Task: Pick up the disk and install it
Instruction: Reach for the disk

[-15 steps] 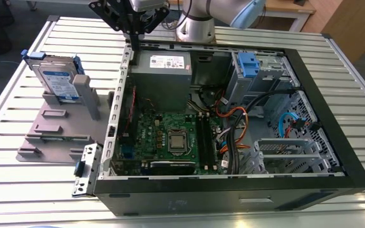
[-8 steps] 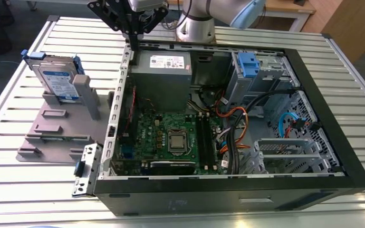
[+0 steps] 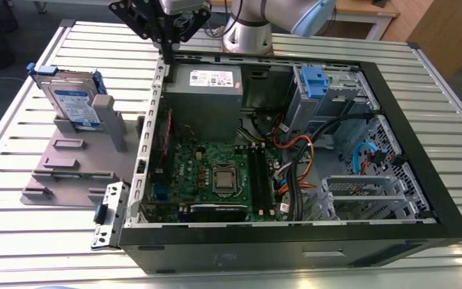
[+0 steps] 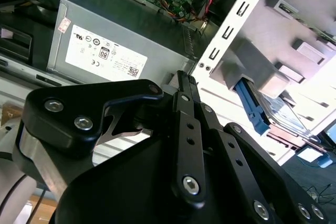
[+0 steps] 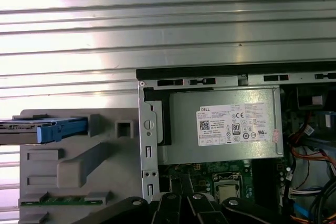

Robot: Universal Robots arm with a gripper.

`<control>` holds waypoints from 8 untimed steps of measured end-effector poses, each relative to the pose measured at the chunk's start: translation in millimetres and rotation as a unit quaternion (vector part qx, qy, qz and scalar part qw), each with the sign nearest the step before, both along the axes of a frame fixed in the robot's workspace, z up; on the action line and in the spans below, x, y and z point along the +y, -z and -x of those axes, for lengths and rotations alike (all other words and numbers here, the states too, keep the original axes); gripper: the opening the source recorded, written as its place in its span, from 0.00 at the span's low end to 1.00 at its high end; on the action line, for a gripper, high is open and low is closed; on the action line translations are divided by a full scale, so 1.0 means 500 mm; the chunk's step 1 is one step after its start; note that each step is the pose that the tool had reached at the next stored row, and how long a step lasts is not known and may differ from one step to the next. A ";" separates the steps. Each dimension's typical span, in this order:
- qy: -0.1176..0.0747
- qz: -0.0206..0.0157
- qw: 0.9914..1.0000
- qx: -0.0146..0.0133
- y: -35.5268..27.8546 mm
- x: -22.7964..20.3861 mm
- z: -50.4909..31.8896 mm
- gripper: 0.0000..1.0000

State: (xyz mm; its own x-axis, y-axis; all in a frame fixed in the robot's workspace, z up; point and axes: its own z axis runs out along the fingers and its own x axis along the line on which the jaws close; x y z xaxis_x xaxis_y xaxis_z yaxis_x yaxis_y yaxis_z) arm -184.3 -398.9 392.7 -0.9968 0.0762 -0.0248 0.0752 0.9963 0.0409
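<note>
The disk (image 3: 72,102) stands on edge in a grey holder (image 3: 70,165) on the table, at the exterior view's left of the open computer case (image 3: 295,247). It is silver-grey with a blue-and-white label and a blue bracket. My gripper (image 3: 166,43) hangs above the case's back corner nearest the holder, apart from the disk, shut and holding nothing. In the second wrist view the black fingers (image 4: 182,80) meet, with the disk (image 4: 281,115) off to one side. The first wrist view has the disk (image 5: 37,129) edge-on, and the gripper (image 5: 181,202) over the case edge.
Inside the case lie a grey power supply (image 3: 203,90), a green motherboard (image 3: 215,174), loose cables (image 3: 295,156), and a metal drive bay with a blue latch (image 3: 314,81) at the back. A slatted metal table (image 3: 22,241) carries everything. The arm's base (image 3: 247,33) stands behind the case.
</note>
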 end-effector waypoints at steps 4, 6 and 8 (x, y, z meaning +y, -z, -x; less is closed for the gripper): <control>0.000 0.000 1.000 0.000 0.000 0.0000 0.003 0.11; 0.000 0.000 1.000 0.000 0.000 0.0000 0.005 0.11; 0.000 0.000 1.000 0.000 0.000 0.0000 0.007 0.11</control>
State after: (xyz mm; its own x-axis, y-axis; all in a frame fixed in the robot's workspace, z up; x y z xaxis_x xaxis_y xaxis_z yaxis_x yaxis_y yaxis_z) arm -187.5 -398.9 392.7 -0.9968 0.0762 -0.0247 0.0751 0.9963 0.0408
